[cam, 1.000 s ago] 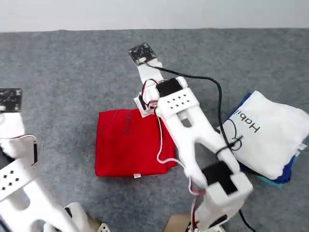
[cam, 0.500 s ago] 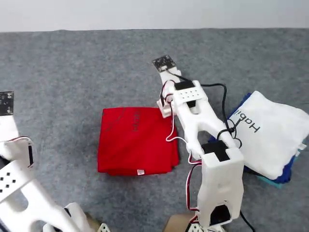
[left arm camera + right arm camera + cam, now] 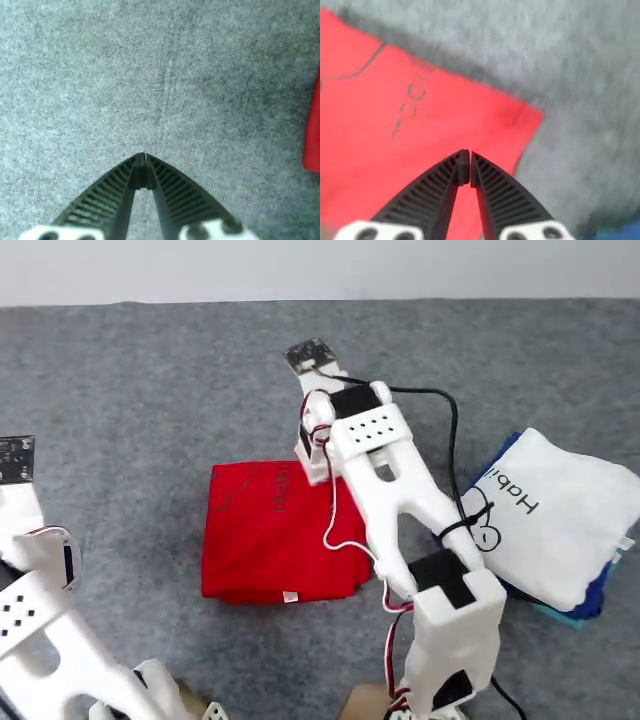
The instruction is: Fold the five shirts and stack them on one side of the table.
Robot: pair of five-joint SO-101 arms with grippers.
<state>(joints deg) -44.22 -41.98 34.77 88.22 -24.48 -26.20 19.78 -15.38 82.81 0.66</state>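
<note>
A folded red shirt point(image 3: 270, 530) lies in the middle of the grey table. At the right side sits a stack of folded shirts with a white shirt point(image 3: 560, 520) on top and blue ones point(image 3: 592, 602) under it. My right arm point(image 3: 385, 490) stretches over the red shirt's far right corner. In the right wrist view my right gripper point(image 3: 465, 154) is shut and holds nothing, its tips just above the red shirt point(image 3: 395, 150) near that corner. My left gripper point(image 3: 145, 157) is shut and holds nothing, above bare carpet, with the red shirt's edge point(image 3: 313, 140) off to one side.
My left arm point(image 3: 40, 620) stands at the near left corner. Grey carpet point(image 3: 130, 390) covers the whole table, with free room at the left and far side. A brown piece point(image 3: 365, 705) lies beside the right arm's base.
The right arm swung to the right, then back left over the red shirt's far corner. The red shirt slid slightly to the right. The left arm barely shifted.
</note>
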